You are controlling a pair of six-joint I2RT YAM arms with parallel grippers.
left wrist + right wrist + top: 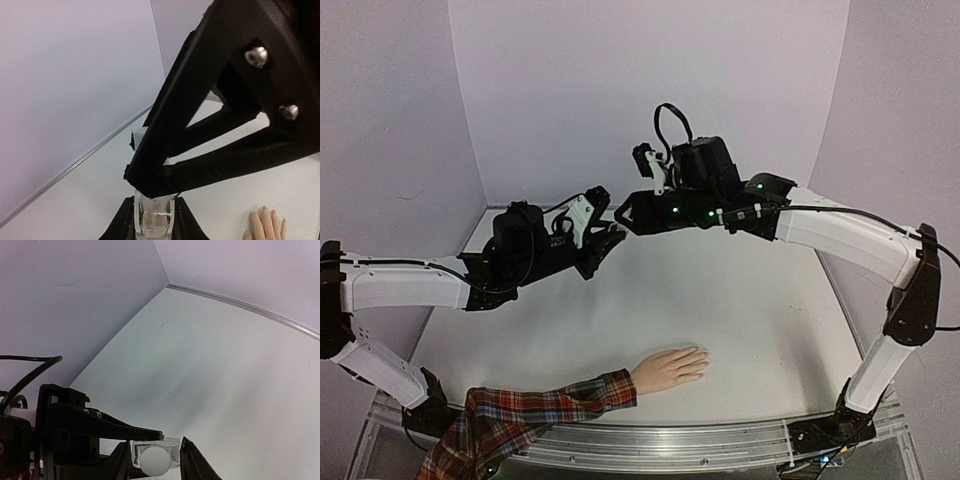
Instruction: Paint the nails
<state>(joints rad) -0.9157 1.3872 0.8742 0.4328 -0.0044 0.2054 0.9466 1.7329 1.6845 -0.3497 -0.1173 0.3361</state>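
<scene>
**Fig.** 2 arms over a white table [750, 300], w/ pale walls [620, 90] behind and at both sides.

- **L arm** [410, 285] reaches in from the left edge and **R arm** [840, 232] from the right. Both wrists are held well above the tabletop and meet tip to tip near mid-table in the top view.
- **Sleeve** [535, 412]: red plaid, lying across the near-left corner and partly over the front rail.
- **Hand** [670, 368]: peach, sticking out of the cuff, flat on the table w/ fingers together and pointing right. It lies near the front edge, between the 2 bases.
- **L gripper** [154, 200]: jaws narrow, clamped on a small clear bottle [155, 220], w/ 1 finger on each side of the glass (L wrist view).
- **R gripper** [156, 441]: comes at the same bottle from the opposite side. Jaws are narrow, w/ fingers flush against both sides of the bottle's upper end.
- In the L wrist view, the R gripper's black fingers fill the upper right and converge just over the bottle top. The bottle hangs in the air between both grippers, well apart from the hand below.
- **Cap** [154, 461]: white, showing as a round pale disc between the R gripper's fingers (R wrist view).
- **Nails** [702, 362]: at the hand's fingertips, on the table, below and to the right of the grippers in the top view. They have the same pale tone as the skin and are barely distinct from it.
</scene>
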